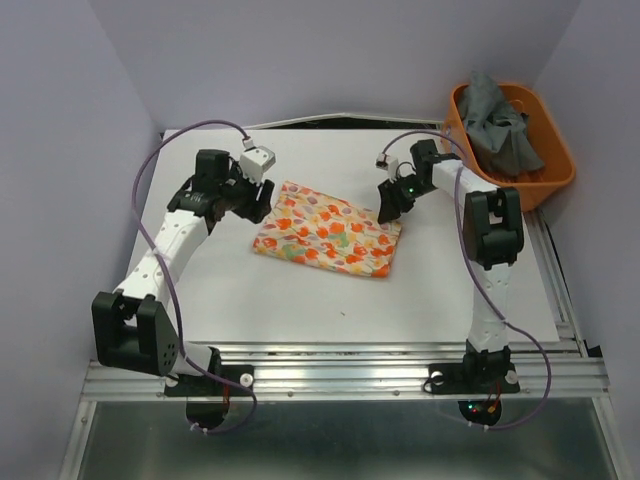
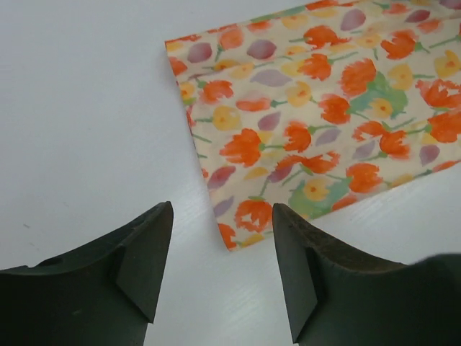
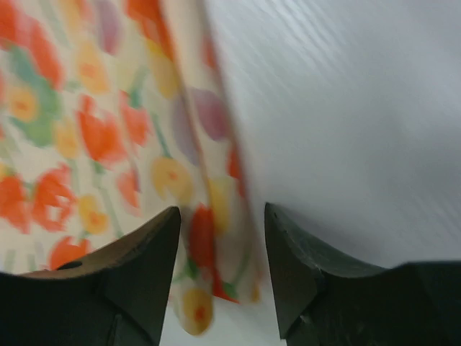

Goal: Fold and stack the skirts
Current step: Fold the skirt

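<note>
The cream skirt with the orange, red and yellow print point(image 1: 325, 228) lies folded into a flat rectangle in the middle of the white table. My left gripper point(image 1: 262, 203) hovers at its far left corner, open; in the left wrist view the printed skirt point(image 2: 324, 108) ends just ahead of the left gripper point(image 2: 222, 209), with bare table between the jaws. My right gripper point(image 1: 388, 210) is over the far right corner, open; the printed skirt point(image 3: 108, 130) shows blurred, its edge lying between the apart jaws of the right gripper point(image 3: 222, 210). The dark grey skirt point(image 1: 500, 125) sits crumpled in the basket.
An orange plastic basket point(image 1: 555, 180) stands at the table's far right corner. Purple walls close in the back and both sides. Each arm trails a purple cable. A metal rail runs along the near edge by the arm bases.
</note>
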`<move>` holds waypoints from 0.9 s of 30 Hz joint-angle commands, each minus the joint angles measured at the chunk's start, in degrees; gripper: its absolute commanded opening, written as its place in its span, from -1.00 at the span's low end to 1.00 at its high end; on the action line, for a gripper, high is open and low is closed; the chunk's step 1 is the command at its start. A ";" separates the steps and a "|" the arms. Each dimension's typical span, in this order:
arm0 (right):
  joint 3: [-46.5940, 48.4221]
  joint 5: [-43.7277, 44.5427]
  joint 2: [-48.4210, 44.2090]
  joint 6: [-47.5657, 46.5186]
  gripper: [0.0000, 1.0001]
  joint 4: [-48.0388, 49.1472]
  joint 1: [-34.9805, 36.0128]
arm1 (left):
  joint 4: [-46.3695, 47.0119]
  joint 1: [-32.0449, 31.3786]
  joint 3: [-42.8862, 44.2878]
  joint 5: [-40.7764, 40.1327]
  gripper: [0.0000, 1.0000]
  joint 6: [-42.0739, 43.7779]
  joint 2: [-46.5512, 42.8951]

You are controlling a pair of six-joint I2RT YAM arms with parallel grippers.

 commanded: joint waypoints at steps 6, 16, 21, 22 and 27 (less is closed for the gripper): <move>-11.55 -4.73 -4.62 8.31 -0.33 -0.41 0.11 | -8.65 0.96 -9.27 8.32 -0.36 -8.37 0.04; -32.57 -15.27 -14.02 34.81 -0.64 16.08 0.11 | -5.33 5.35 -3.12 13.33 -1.00 -14.79 19.37; -48.10 -18.01 -19.12 59.51 -0.57 41.71 2.03 | -1.81 6.14 7.06 11.93 -1.00 -16.28 30.25; -50.05 -16.79 -20.78 62.70 -0.56 45.70 2.04 | -1.45 6.14 10.30 11.92 -1.00 -16.55 31.67; -58.94 -12.30 -22.82 76.69 -0.48 66.46 5.81 | -1.54 6.41 20.42 9.47 -1.00 -16.29 39.42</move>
